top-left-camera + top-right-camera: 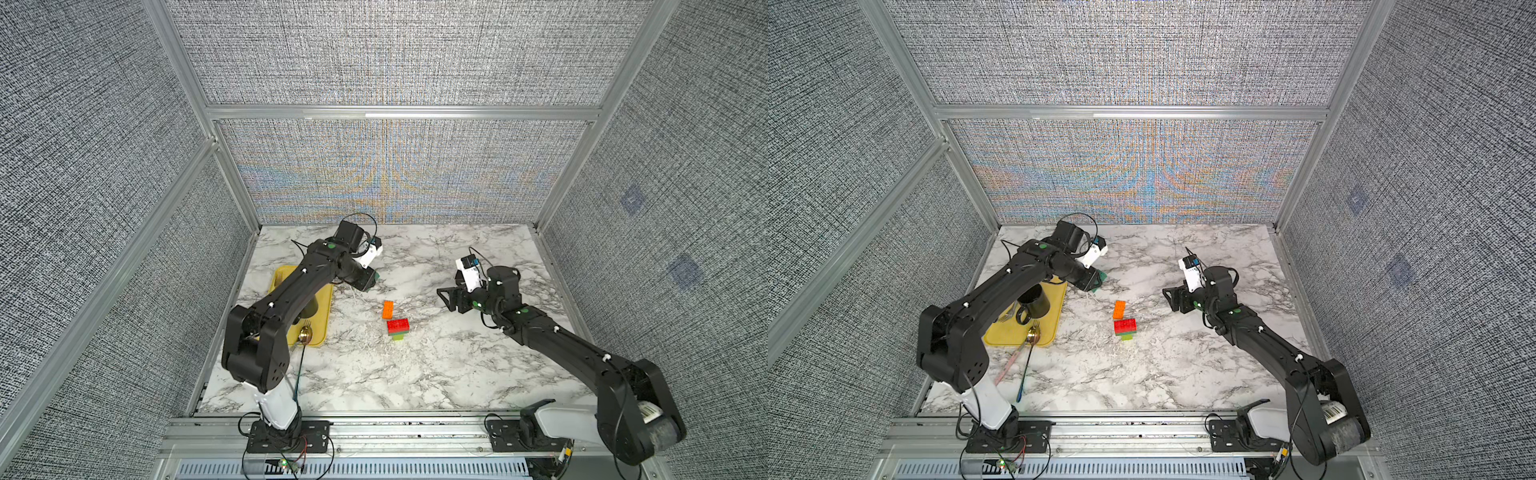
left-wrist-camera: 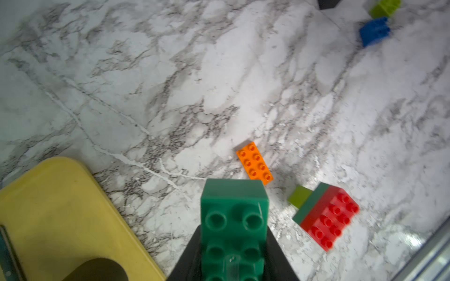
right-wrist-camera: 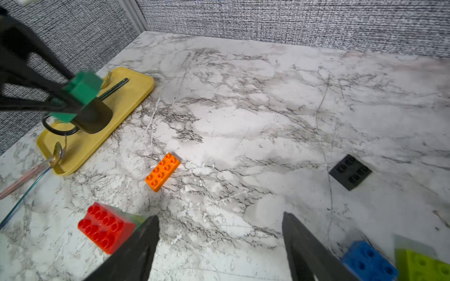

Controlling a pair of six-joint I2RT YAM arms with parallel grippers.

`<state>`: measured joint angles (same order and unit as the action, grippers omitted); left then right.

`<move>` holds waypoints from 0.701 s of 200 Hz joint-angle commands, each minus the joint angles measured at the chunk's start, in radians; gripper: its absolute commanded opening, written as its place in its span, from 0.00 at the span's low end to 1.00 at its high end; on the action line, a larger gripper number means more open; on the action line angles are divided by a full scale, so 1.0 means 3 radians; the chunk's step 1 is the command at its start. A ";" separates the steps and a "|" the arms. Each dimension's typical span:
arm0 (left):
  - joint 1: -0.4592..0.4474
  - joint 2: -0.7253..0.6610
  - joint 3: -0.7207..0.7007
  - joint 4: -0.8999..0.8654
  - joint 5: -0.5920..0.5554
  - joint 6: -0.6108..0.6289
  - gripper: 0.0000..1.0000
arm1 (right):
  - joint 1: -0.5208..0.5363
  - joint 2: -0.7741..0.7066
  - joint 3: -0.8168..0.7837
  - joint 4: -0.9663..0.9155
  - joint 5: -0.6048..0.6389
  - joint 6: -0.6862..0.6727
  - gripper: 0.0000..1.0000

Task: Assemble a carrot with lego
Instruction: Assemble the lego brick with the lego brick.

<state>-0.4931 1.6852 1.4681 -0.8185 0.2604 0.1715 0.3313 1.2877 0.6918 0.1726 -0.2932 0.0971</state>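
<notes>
My left gripper (image 2: 233, 227) is shut on a dark green brick (image 2: 233, 197), held above the table beside the tray's far corner (image 1: 1100, 277). The started carrot (image 1: 398, 326) lies mid-table: a red brick on dark green with a lime end (image 2: 326, 216). A loose orange brick (image 1: 387, 309) lies just behind it (image 3: 163, 171). My right gripper (image 3: 220, 219) hovers open and empty to the right of the stack (image 1: 446, 297). Near it lie a blue brick (image 3: 369, 261), a lime brick (image 3: 423, 265) and a black brick (image 3: 350, 171).
A yellow tray (image 1: 1054, 320) at the left holds a black mug (image 1: 1034, 305) and cutlery; a spoon and a pink-handled utensil (image 1: 1007, 368) stick out over its front edge. Grey fabric walls and aluminium posts enclose the marble table (image 1: 415, 374).
</notes>
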 commanded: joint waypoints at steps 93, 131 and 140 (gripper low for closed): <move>-0.0794 0.0318 0.0122 -0.0479 -0.0028 0.1307 0.16 | -0.0175 -0.0073 -0.0163 0.0215 0.0197 0.0088 0.81; -0.0806 0.0421 0.0172 -0.0535 -0.0009 0.1298 0.16 | -0.0184 -0.0079 -0.0159 0.0194 0.0211 0.0085 0.81; -0.0806 0.0435 0.0174 -0.0554 -0.0015 0.1284 0.16 | -0.0184 -0.0070 -0.0160 0.0194 0.0210 0.0086 0.80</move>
<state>-0.7330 1.8076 1.5131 -0.9508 0.2569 0.5491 0.2756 1.2652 0.6456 0.2173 -0.2405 0.1200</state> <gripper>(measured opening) 0.346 0.804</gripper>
